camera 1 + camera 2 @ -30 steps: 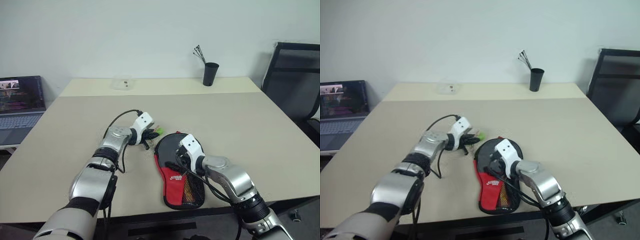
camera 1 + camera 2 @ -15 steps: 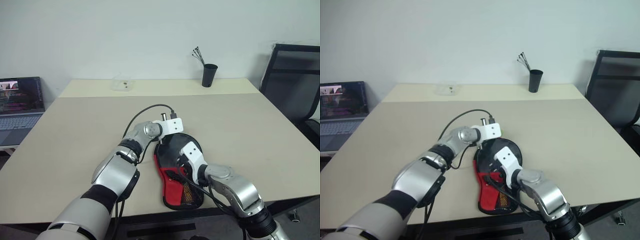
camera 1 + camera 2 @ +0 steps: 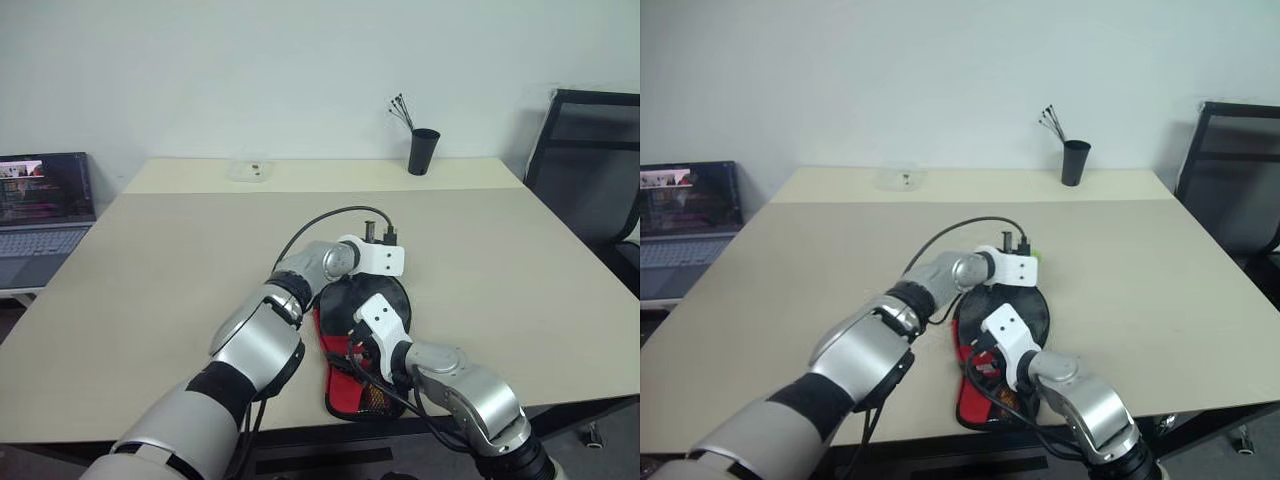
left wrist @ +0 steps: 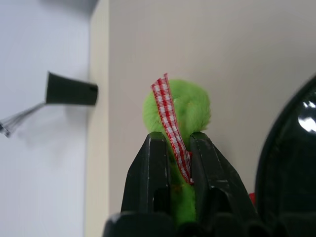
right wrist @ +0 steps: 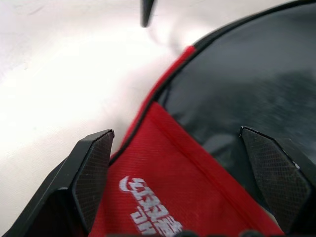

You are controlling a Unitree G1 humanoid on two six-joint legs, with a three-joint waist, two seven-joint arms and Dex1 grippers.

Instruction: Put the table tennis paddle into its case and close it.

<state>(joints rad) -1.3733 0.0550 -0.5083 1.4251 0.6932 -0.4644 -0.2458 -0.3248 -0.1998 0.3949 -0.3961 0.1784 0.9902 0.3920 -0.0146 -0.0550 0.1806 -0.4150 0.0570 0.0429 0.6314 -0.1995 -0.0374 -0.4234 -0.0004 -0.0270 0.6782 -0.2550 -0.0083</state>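
Green fluff with a checked ribbon, the zip pull [image 4: 177, 128], is pinched in your left gripper [image 4: 177, 148], which has swept right along the case [image 3: 365, 340]; zipping looks underway. Your right gripper [image 5: 185, 163] hovers wide open, empty, over the case mid-table.

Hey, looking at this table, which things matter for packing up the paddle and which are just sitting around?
Job: case; green fuzzy zip pull, pinched by the left gripper; right gripper, open over the case.
Lying about: black cup, laptop, chair.
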